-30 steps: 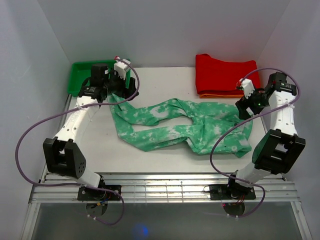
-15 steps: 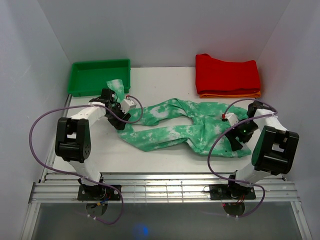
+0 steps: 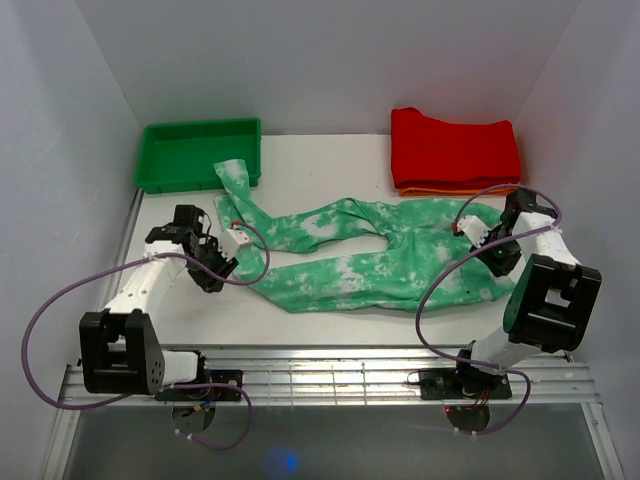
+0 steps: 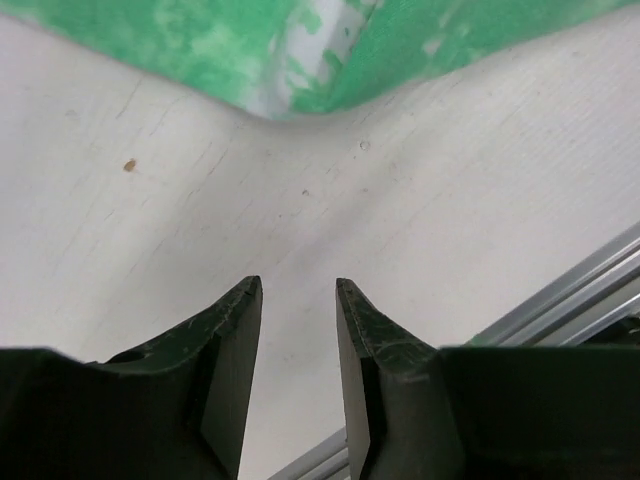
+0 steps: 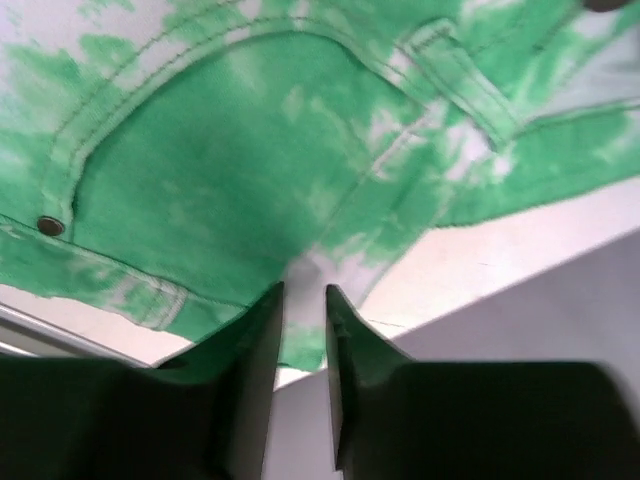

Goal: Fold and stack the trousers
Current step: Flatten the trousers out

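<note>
**Fig. My fingers at the two ends of the trousers, first fold not yet made.**
My left fingers (image 4: 235, 350) stand apart over bare desk (image 3: 330, 160) and hold nothing; a trouser-leg edge lies just beyond them. My right fingers (image 5: 255, 360), nearly together, are empty above the waistband. The trousers (image 3: 350, 250) lie spread across mid-desk, legs leftward. As I judge it, a one-sided lift would drag and bunch the cloth, or a thin pinch could slip. Open desk lies behind the trousers; the green tray (image 3: 195, 150), red garment (image 3: 455, 145) and near rail (image 4: 600, 290) bound my moves.
</note>
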Robot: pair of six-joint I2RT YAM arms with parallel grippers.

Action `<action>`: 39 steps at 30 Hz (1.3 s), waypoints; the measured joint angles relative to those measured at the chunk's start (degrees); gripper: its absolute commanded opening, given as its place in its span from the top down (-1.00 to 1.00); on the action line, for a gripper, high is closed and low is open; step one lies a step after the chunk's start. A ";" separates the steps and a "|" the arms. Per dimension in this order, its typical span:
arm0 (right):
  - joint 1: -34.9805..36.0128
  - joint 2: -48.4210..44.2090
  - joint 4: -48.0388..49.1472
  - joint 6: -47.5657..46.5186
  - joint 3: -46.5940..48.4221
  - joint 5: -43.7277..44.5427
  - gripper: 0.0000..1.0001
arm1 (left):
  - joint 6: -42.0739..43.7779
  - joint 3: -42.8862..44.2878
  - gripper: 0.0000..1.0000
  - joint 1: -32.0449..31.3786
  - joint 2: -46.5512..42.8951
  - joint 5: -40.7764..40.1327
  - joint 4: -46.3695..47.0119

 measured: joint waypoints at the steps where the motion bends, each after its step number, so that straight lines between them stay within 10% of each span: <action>1: -0.04 -0.33 0.17 -0.28 0.85 0.37 0.66 | 0.09 0.61 -0.19 0.04 -1.75 0.15 -1.20; 4: -0.26 -1.33 1.49 -1.62 3.41 1.95 0.84 | 0.35 5.09 -0.60 0.44 -5.73 1.14 -4.17; 13: -6.05 -2.29 2.34 -4.24 6.56 2.34 0.75 | 10.32 14.25 -0.62 2.34 -4.44 3.30 -1.75; 21: -8.68 -6.29 -4.24 -5.86 7.21 -7.65 -0.83 | 35.85 17.88 -0.61 5.53 6.51 10.45 -6.01; 39: -4.96 2.56 -11.76 -2.03 11.78 -13.11 -0.84 | 58.03 32.33 -0.59 6.40 37.24 12.87 0.31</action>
